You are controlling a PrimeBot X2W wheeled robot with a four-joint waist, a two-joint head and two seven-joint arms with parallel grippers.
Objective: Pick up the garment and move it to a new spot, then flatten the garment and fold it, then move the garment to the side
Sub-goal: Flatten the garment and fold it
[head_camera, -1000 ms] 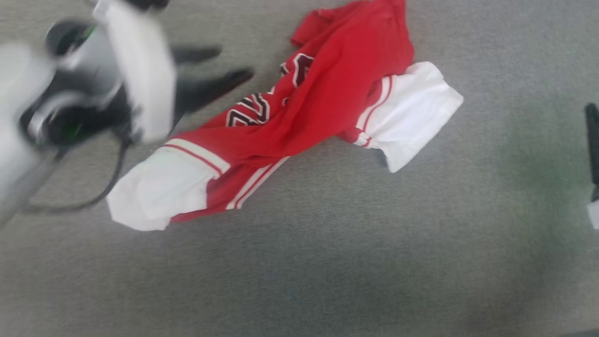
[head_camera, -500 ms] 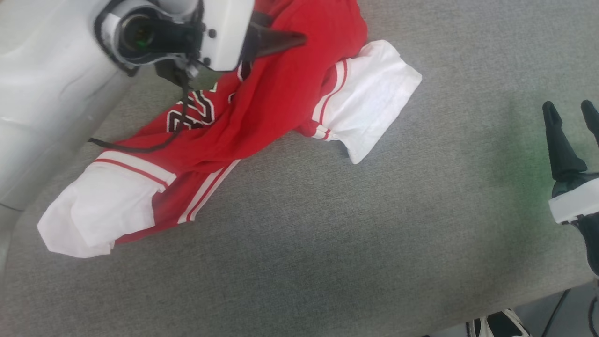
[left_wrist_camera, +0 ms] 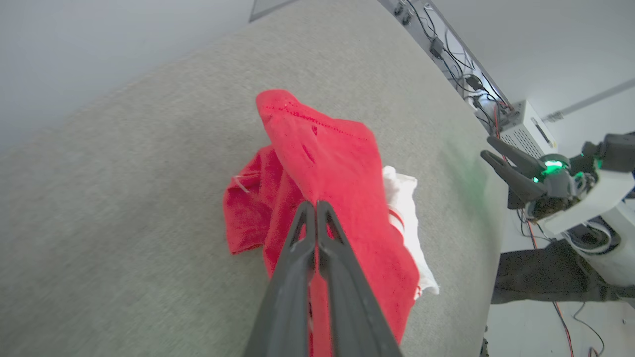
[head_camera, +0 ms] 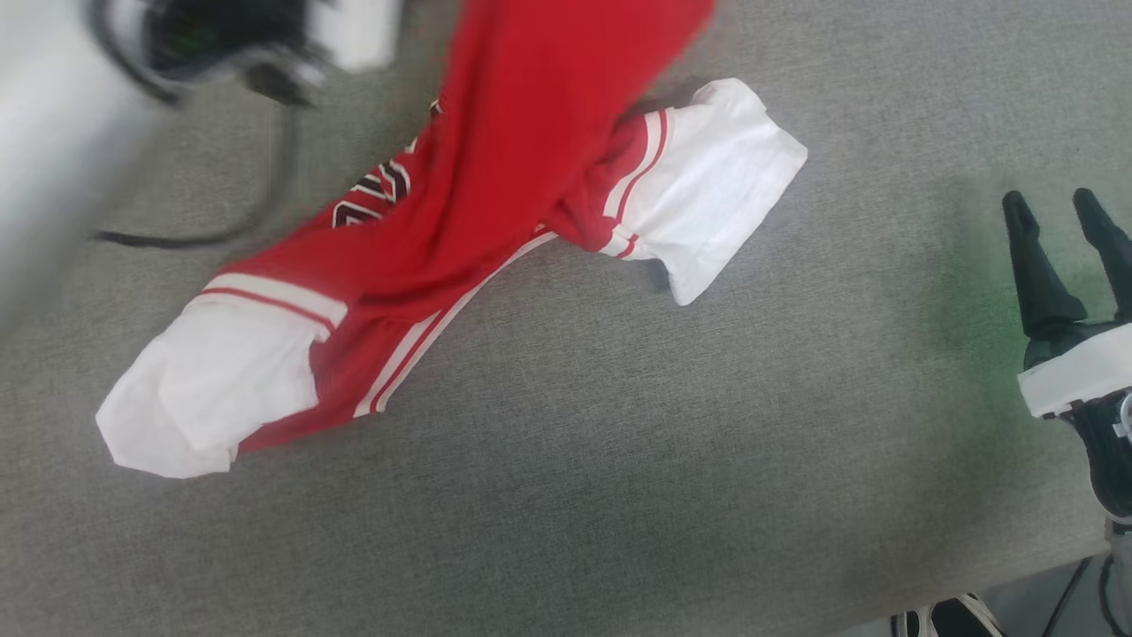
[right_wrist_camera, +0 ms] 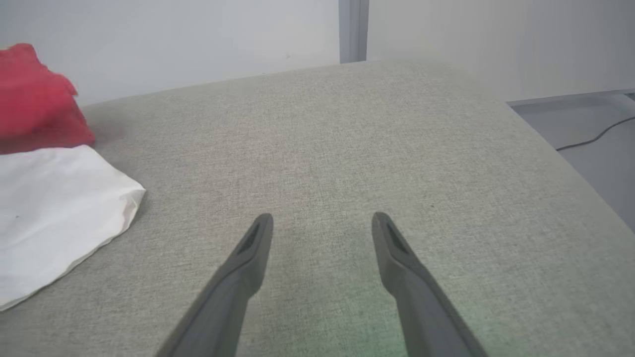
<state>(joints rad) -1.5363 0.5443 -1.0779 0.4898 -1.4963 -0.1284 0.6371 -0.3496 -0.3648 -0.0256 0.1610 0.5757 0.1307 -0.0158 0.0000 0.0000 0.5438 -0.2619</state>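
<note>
The garment point(head_camera: 495, 203), a red jersey with white sleeves and dark chest letters, lies crumpled on the grey table point(head_camera: 619, 460). Its upper red part reaches toward the top of the head view. In the left wrist view my left gripper point(left_wrist_camera: 313, 206) is shut on a red fold of the garment point(left_wrist_camera: 327, 158), which rises off the cloth surface. My left arm point(head_camera: 106, 80) is a blur at the upper left. My right gripper point(head_camera: 1054, 217) stands open at the right, clear of the garment. Its fingers point(right_wrist_camera: 253, 248) are spread over bare cloth, with a white sleeve point(right_wrist_camera: 49, 213) to their left.
A black cable point(head_camera: 221, 232) from my left arm trails over the table beside the garment. The table's edge point(head_camera: 1017, 575) runs across the lower right, with a shoe point(head_camera: 951, 619) on the floor below. Cables and a white box point(left_wrist_camera: 526, 129) sit past the table's far side.
My left gripper has closed on the red fabric. The right gripper stays open in place.
</note>
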